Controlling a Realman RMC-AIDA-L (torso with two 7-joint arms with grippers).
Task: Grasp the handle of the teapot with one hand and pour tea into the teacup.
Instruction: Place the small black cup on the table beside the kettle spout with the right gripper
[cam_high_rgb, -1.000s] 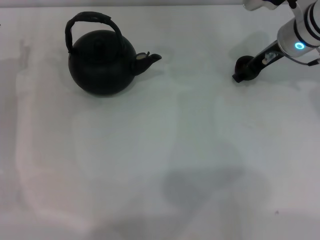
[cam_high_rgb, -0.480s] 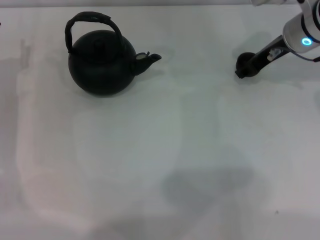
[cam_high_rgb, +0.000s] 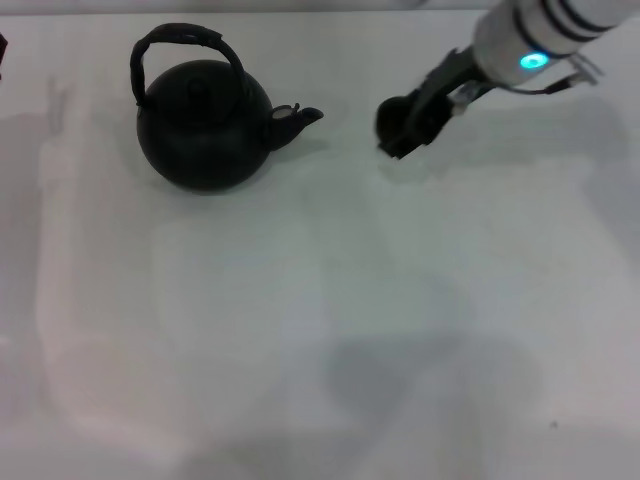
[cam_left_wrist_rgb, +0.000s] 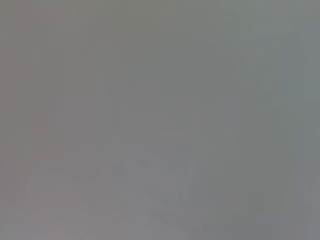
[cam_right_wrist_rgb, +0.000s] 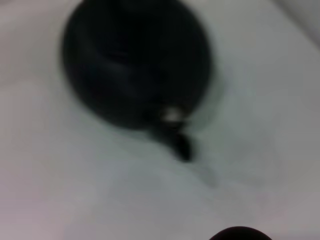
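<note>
Now teacup (cam_high_rgb: 392, 118) at right tool (cam_high_rgb: 402, 135).

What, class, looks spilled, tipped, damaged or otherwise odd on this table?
Nothing stands out. The teapot stands upright on the table, its handle arched over the lid and no liquid around it. The right gripper is near the spout with the teacup at its tip. The left wrist view shows nothing clear.

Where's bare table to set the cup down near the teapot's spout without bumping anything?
Bare table lies between the teapot spout and the right gripper carrying the teacup. The whole near half of the table, in front of the teapot, is also bare. Crowded only at the teapot itself.
</note>
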